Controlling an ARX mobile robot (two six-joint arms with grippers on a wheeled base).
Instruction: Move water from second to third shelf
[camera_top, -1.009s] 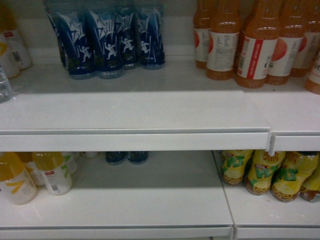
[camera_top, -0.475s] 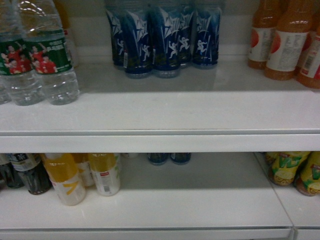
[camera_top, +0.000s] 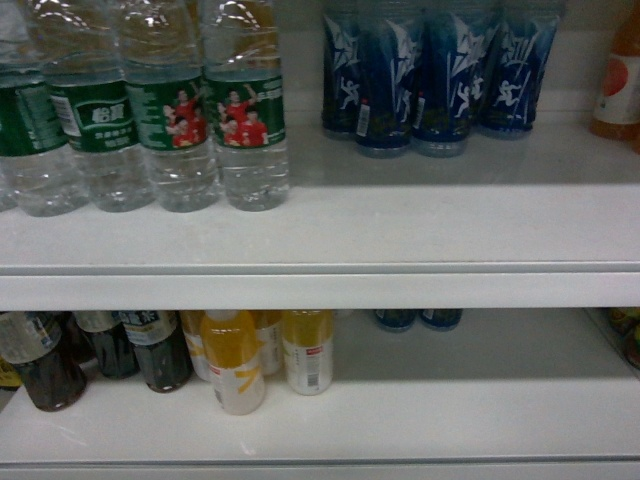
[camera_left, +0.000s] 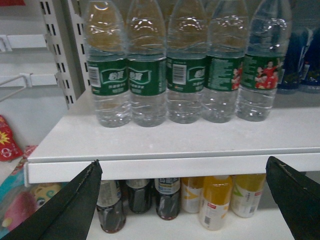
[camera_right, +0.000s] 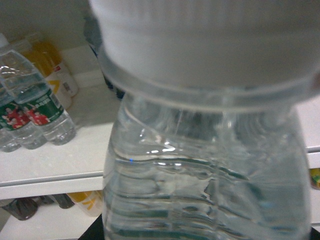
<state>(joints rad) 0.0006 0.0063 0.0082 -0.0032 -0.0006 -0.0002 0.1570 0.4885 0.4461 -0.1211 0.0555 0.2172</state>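
Observation:
Several water bottles (camera_top: 245, 130) with green labels stand in a row at the left of the upper shelf (camera_top: 420, 225). The left wrist view shows the same row (camera_left: 185, 75) straight ahead on that shelf. My left gripper (camera_left: 183, 165) is open in front of the shelf edge, its fingers wide apart with nothing between them. One water bottle (camera_right: 205, 165) fills the right wrist view, white cap uppermost, held off the shelf. My right gripper (camera_right: 200, 230) is shut on it and almost wholly hidden behind it. Neither gripper shows in the head view.
Blue bottles (camera_top: 440, 80) stand right of the water, with an orange bottle (camera_top: 622, 80) at the far right. On the lower shelf (camera_top: 470, 410) are dark tea bottles (camera_top: 150, 345) and yellow drink bottles (camera_top: 235, 360). A slotted upright (camera_left: 57, 50) bounds the shelf's left end.
The head view has swung left. The blue bottles slid from the middle to the right, the orange bottles almost left the frame, and more of the row of water bottles came into view.

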